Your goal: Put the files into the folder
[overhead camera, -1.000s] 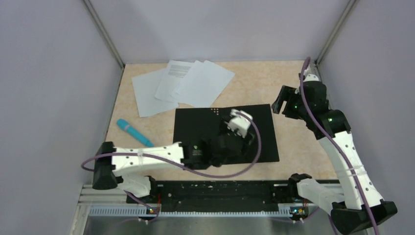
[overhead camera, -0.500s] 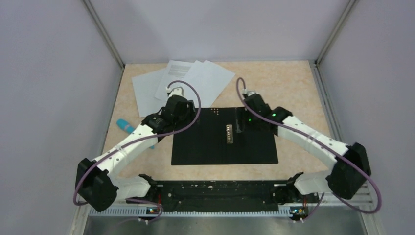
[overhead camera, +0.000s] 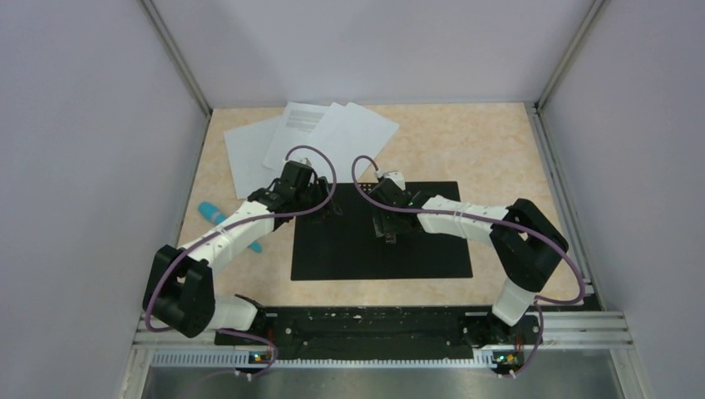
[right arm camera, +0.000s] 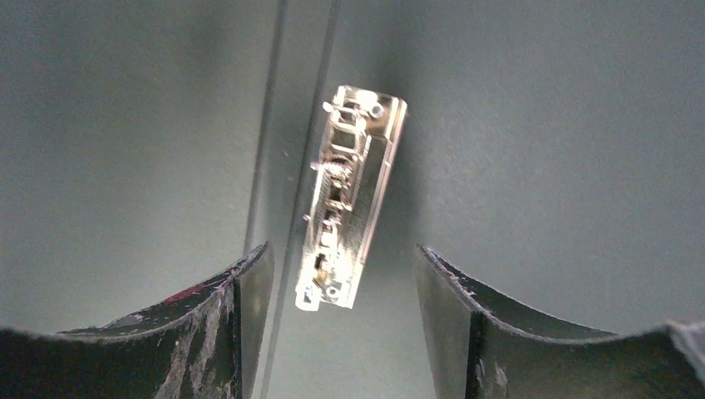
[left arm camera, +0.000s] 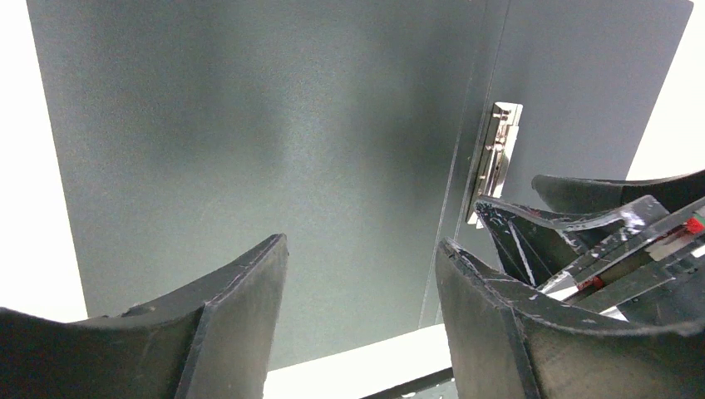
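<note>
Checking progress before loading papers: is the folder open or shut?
Open: the folder lies flat, black inside up, metal clip exposed.

spine clip (right arm camera: 349,199) under right gripper (right arm camera: 341,256) | left gripper (left arm camera: 362,249) close alongside | folder (overhead camera: 416,258) near half unobstructed

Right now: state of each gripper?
Left gripper: open, empty, over the folder.
Right gripper: open, empty, above the metal clip.
</note>
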`<state>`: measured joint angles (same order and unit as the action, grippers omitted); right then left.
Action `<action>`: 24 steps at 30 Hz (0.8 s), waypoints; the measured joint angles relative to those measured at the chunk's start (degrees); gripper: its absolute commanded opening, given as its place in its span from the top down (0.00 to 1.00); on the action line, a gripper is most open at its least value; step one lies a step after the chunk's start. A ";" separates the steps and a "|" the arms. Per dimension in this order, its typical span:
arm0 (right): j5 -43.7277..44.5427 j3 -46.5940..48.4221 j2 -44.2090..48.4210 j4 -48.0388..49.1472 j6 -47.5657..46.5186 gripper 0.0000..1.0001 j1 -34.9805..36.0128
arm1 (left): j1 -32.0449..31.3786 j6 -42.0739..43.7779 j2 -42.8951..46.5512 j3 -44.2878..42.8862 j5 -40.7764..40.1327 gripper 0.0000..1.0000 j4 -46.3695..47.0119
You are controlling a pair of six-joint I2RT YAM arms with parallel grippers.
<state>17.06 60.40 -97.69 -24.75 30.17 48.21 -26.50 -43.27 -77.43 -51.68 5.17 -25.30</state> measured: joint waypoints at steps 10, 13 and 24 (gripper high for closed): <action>0.87 -0.02 -1.70 4.66 -0.13 0.55 0.02 | 1.16 -0.59 -0.61 1.81 1.29 0.30 1.51; 1.22 -0.46 -2.12 5.05 -0.15 0.64 0.02 | 1.38 -1.07 -0.76 2.60 1.27 0.30 1.73; 0.94 -5.27 0.83 7.78 -2.69 0.85 0.94 | 1.68 -3.80 -3.50 3.04 1.20 0.32 0.90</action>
<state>18.00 55.13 -96.86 -16.97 27.49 49.15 -24.82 -47.07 -80.93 -48.64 6.37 -24.40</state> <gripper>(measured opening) 0.282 0.687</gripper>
